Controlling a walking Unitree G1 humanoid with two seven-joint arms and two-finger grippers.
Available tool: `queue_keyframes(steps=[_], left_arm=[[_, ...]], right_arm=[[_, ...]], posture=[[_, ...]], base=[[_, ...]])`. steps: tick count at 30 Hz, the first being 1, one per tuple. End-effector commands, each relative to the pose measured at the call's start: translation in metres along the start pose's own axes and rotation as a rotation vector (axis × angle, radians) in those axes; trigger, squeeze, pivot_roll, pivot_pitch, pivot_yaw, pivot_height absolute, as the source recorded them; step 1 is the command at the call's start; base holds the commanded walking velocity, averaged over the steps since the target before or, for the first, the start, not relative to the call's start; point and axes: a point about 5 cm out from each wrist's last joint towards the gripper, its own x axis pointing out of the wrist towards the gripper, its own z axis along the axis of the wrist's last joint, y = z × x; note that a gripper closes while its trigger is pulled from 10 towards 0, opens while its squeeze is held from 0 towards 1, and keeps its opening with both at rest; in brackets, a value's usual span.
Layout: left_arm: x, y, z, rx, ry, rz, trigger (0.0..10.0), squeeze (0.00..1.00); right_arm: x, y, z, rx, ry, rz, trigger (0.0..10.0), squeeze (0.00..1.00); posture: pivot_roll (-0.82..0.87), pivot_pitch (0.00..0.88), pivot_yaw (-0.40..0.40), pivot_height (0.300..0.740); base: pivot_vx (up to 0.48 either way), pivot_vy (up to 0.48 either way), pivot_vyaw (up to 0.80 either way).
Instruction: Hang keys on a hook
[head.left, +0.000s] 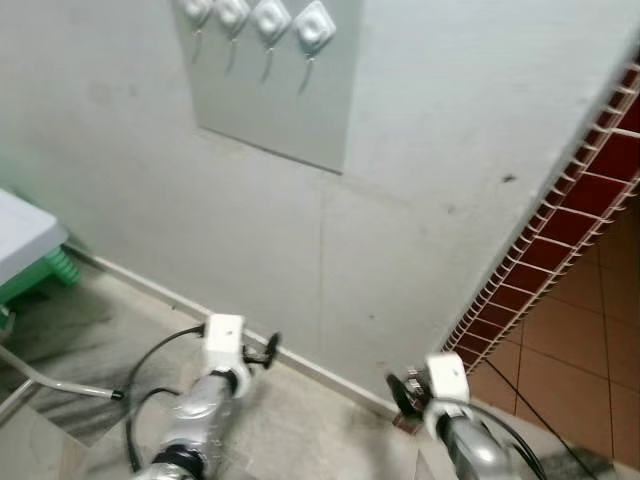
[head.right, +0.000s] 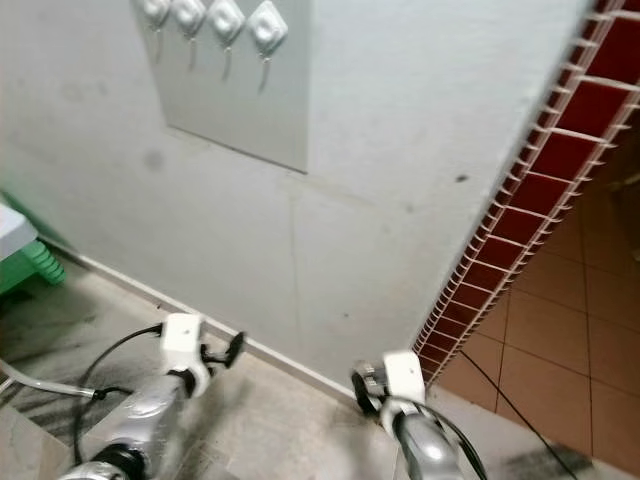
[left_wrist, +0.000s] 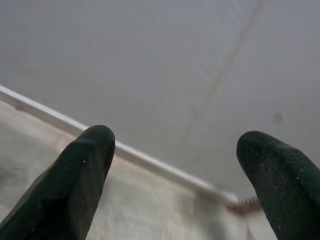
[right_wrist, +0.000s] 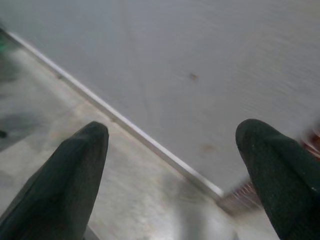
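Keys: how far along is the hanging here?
Nothing looks done: the four hooks on the wall panel carry no keys. Nothing is in hand: left gripper and right gripper both are held up well above the floor, jaws open and empty. Fetching and hanging the keys remain.

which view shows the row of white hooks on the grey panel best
The left eye view: all four white square hooks sit on the grey wall panel. The right eye view shows them too, nearer its corner. Both wrist views show bare wall and floor.

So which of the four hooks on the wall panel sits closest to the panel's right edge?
The rightmost hook, with its white diamond-shaped base. The other three bases line up to its left, toward the top corner of the grey panel.
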Motion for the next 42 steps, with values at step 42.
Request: queue_keyframes(steps=[42], left_arm=[[0.002,-0.019,0.1,0.217,-0.418,0.124,10.0,0.0]], right_arm=[[0.005,-0.018,0.087,0.073,-0.425,-0.073,10.0,0.0]], posture=[[-0.07,0.0,-0.012,0.74]], base=[[0.0,0.0,0.55]])
